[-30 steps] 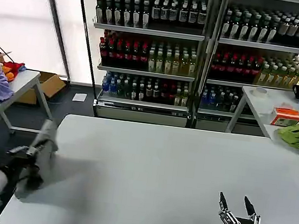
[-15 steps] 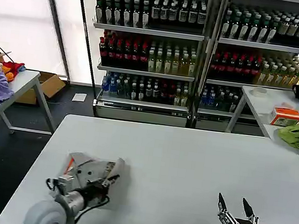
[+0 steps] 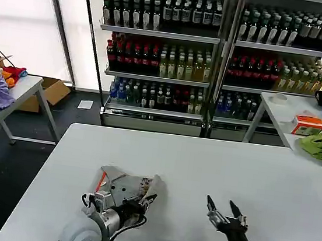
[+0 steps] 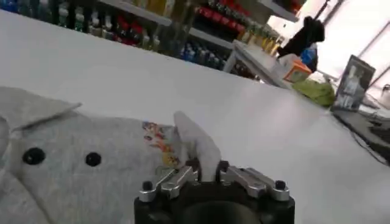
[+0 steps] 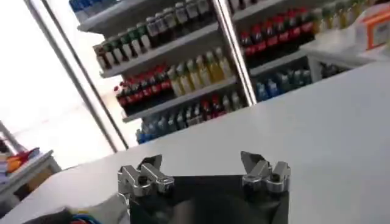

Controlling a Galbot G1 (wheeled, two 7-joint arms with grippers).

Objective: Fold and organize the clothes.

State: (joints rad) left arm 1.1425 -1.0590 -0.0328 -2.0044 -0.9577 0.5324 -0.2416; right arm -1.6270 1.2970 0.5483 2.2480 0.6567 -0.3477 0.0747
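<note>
Since a moment ago both arms have been travelling inward over the wide pale grey surface (image 3: 202, 167): the left arm has swung in from the near left edge toward the middle, carrying the light grey short-sleeved shirt with the red-lined buttoned collar (image 3: 119, 185) along, and the right arm has been sliding left to meet it. The shirt is now lying bunched on the near-centre of the surface, just ahead of the left claw (image 3: 142, 203), its long axis running roughly left to right, collar end toward the robot's left. In the left wrist view that claw (image 4: 207, 173) is pinching a raised fold of the cloth (image 4: 196, 145) beside the small multicoloured chest print (image 4: 159, 141), jaws nearly closed. The right claw (image 3: 223, 214) is hovering empty, fingers spread wide, to the shirt's right with bare surface between. It looks the better placed to take the free right-hand end.
</note>
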